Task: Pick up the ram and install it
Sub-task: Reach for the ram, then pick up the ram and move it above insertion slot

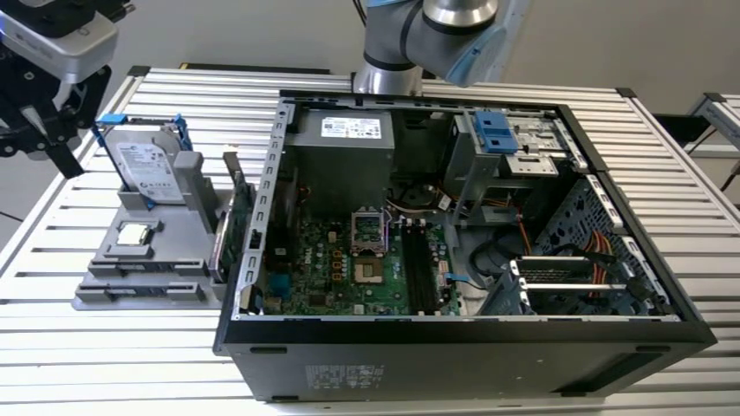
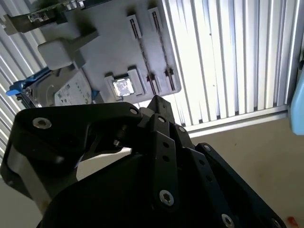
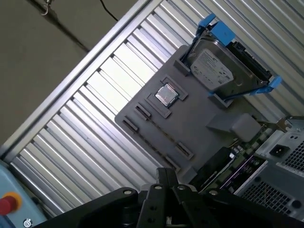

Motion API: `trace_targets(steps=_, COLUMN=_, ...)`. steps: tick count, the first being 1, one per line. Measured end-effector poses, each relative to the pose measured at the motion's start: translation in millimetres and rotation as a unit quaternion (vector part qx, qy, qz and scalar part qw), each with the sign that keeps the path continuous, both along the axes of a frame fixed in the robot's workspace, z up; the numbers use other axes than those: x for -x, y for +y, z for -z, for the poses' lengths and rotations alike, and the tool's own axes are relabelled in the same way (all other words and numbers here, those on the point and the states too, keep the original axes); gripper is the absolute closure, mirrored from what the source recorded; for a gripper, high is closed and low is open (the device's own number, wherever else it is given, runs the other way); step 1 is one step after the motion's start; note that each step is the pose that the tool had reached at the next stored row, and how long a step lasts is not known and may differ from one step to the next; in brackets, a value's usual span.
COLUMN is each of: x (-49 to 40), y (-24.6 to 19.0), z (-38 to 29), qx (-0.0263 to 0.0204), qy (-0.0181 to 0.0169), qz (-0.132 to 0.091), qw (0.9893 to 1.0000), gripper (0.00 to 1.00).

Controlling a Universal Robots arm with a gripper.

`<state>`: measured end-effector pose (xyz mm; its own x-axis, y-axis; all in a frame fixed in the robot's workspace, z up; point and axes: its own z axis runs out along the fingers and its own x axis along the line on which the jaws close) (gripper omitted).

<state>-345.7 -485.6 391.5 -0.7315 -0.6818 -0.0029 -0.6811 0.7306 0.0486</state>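
Note:
The ram is in view. My gripper (image 1: 37, 152) hangs high over the table's edge at the exterior view's left, beside the grey parts fixture (image 1: 116, 295). Its two black fingers are closed together, with nothing between them. In both wrist views the gripper (image 2: 157, 102) (image 3: 166, 173) points down toward that fixture (image 3: 199, 123), whose long narrow slots (image 3: 142, 114) hold two ram sticks. The open computer case (image 1: 463, 334) lies at the exterior view's right, with the dark memory slots (image 1: 418, 269) on its green motherboard.
The fixture holds a silver hard drive (image 1: 148, 165) in a blue bracket, a processor chip (image 1: 137, 232) and an upright green expansion card (image 1: 235, 225) next to the case wall. The arm's base (image 1: 399, 52) stands behind the case. A red button (image 3: 7, 204) sits off the table.

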Motion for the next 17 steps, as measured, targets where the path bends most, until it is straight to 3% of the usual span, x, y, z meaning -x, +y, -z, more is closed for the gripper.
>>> trace_targets(steps=9, x=0.0, y=0.0, z=0.0, qx=0.0000, qy=0.0000, qz=-0.034, qw=0.9994, gripper=1.00)
trace_targets(steps=17, x=0.0, y=0.0, z=0.0, qx=0.0000, qy=0.0000, qz=-0.079, qw=0.9969, gripper=1.00)
